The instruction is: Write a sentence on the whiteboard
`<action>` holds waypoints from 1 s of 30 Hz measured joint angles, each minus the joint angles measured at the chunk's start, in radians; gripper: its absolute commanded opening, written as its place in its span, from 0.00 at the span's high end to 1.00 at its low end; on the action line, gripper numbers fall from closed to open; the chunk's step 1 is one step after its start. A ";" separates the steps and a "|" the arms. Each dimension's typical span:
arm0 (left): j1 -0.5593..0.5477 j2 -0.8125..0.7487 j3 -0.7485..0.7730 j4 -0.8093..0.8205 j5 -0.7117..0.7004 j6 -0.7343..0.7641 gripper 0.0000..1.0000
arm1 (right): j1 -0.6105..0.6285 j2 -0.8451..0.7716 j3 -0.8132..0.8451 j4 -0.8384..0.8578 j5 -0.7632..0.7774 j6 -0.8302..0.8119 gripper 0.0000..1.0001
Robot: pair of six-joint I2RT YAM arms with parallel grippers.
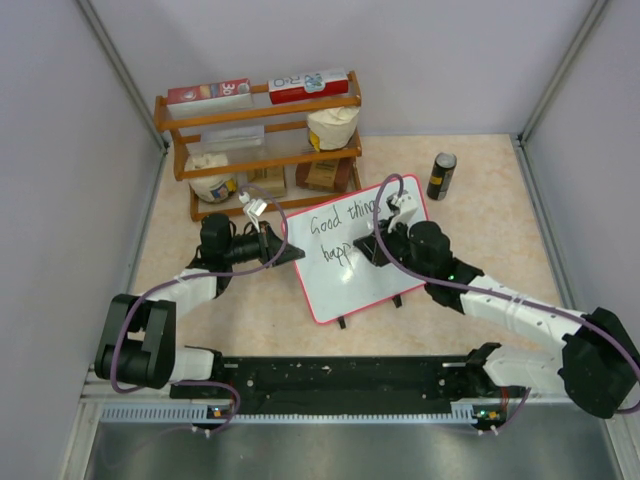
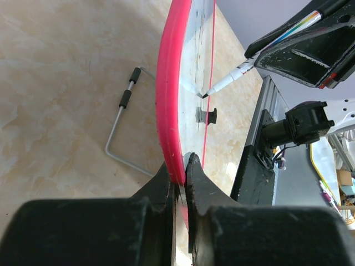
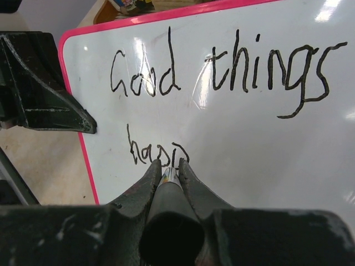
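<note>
**A:** Why is the left gripper (image 2: 178, 164) clamped on the whiteboard (image 1: 365, 285)?

**B:** I'd say to steady it. The board stands tilted on its small black feet in the middle of the bench (image 1: 490, 225), just near of the wooden rack (image 1: 260, 140). Pen pressure could push it back. The jaws pinch the red-pink frame on the board's left edge, clear of the writing area.

**A:** And the right gripper (image 3: 169, 166)?

**B:** It is closed around a marker (image 2: 233, 77), with the barrel running between the fingers so that the tip points ahead. The tip rests on the white surface, at the end of the second line.

**A:** How does the sentence (image 3: 238, 61) look?

**B:** It is thin black handwriting, slightly uneven. "Good things" runs across the top. Below it, at the left, the second line reads roughly "happ", apparently an unfinished word. The glossy surface shows glare, and much of the right and lower part is blank.
</note>
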 measured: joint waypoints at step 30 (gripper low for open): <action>0.000 0.000 0.000 0.001 0.001 0.000 1.00 | -0.084 -0.093 0.000 -0.055 -0.024 0.001 1.00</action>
